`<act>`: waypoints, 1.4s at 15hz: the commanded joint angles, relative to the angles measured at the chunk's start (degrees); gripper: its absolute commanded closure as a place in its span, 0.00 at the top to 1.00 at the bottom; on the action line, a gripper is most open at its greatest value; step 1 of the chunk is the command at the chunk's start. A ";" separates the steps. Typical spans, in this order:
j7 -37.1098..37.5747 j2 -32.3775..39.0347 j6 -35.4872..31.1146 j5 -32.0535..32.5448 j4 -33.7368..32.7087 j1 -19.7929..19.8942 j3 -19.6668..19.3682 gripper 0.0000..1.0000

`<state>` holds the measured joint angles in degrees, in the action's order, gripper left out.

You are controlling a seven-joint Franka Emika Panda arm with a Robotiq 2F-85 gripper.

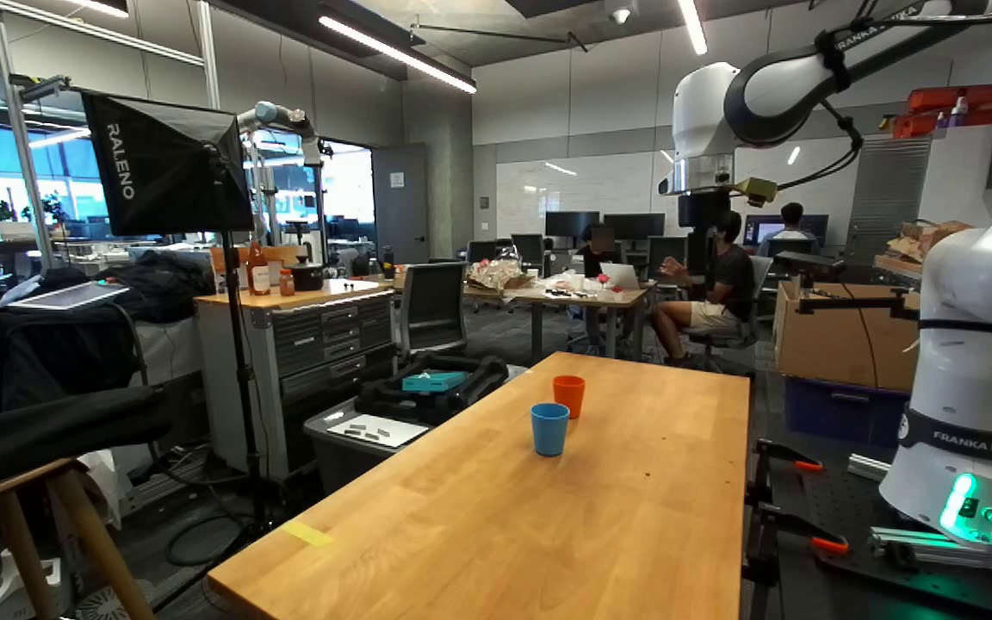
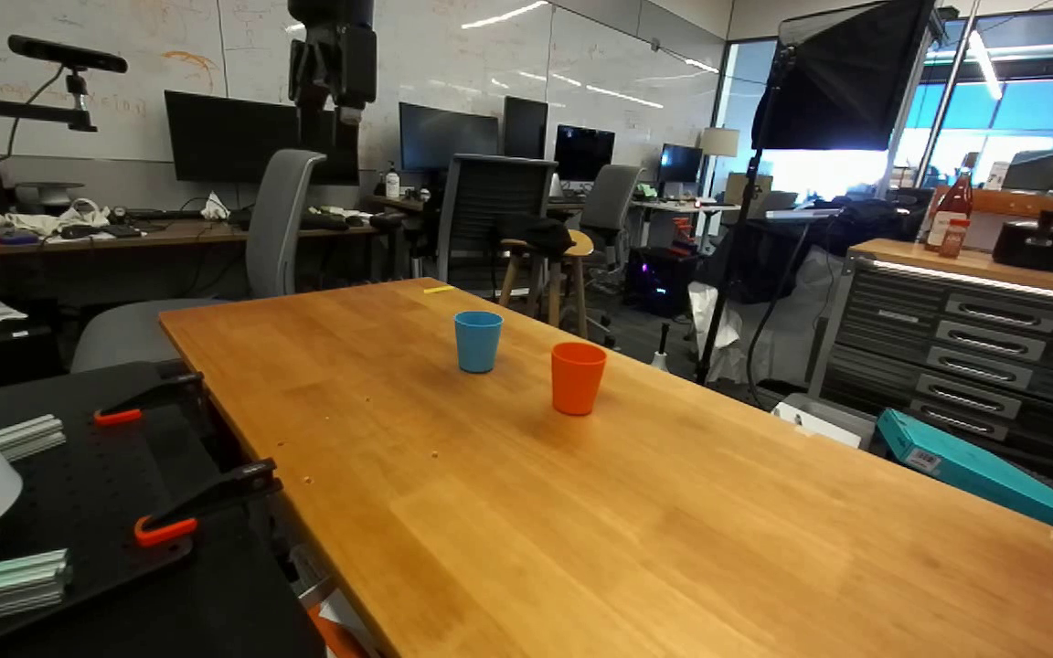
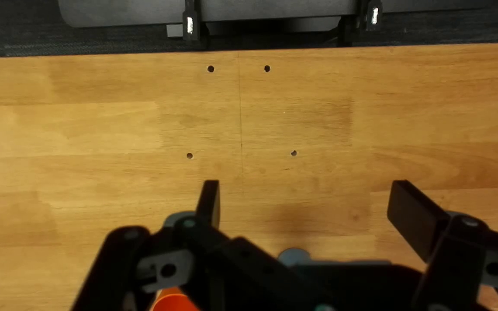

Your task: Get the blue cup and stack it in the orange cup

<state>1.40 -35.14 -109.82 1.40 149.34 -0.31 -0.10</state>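
currently the blue cup [image 2: 477,347] stands upright on the desk [image 2: 636,512], near the orange cup [image 2: 577,380] but apart from it, with bare wood showing between the two in an exterior view. the tool [image 3: 307,205] hangs well above the desk, off to the side of both cups, released, its fingers [image 3: 415,216] spread wide and holding nothing. in the wrist view only a bit of the orange cup peeks out past the tool, and i can't make out the blue cup there for certain. by its looks the blue cup is thin plastic, so i'd expect it to be light, fairly stiff and hard to break, though a strong squeeze might push it oval and the smooth wall might slide. its sides widen upward, which should help it hang on the fingers instead of dropping through. i'd take it across opposite sides, just under the rim, with mild force. a high hold also keeps the lower part free, since that has to go down into the orange cup without the fingers meeting its rim. the orange cup should be just as light, so a crooked or off-centre entry could shove or tip it.
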 commanded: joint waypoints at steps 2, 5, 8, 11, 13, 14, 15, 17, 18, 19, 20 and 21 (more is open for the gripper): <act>-0.09 0.01 0.11 -0.13 -0.09 0.21 0.20 1.00; -0.09 0.01 0.11 -0.13 -0.09 0.21 0.20 1.00; 0.32 1.33 -3.70 0.65 1.37 -1.19 2.39 1.00; 2.07 5.52 -15.58 1.66 3.65 -3.50 7.03 1.00; 5.01 11.72 -25.29 4.30 3.56 -3.58 10.83 1.00; 6.85 14.94 -28.99 6.16 2.78 -3.04 12.45 1.00; 9.25 19.00 -32.06 8.69 1.18 -1.94 13.97 1.00; 14.51 25.84 -36.18 15.70 -2.10 0.52 16.05 1.00; 17.06 29.23 -36.13 19.16 -4.48 1.32 16.30 1.00; 19.84 32.66 -36.25 22.95 -6.99 1.79 16.14 1.00; 22.60 36.15 -35.99 26.70 -9.92 1.73 15.35 1.00; 24.98 39.41 -35.07 29.88 -13.07 1.12 14.13 1.00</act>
<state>19.56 -6.81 -145.52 22.71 146.35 -0.01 15.07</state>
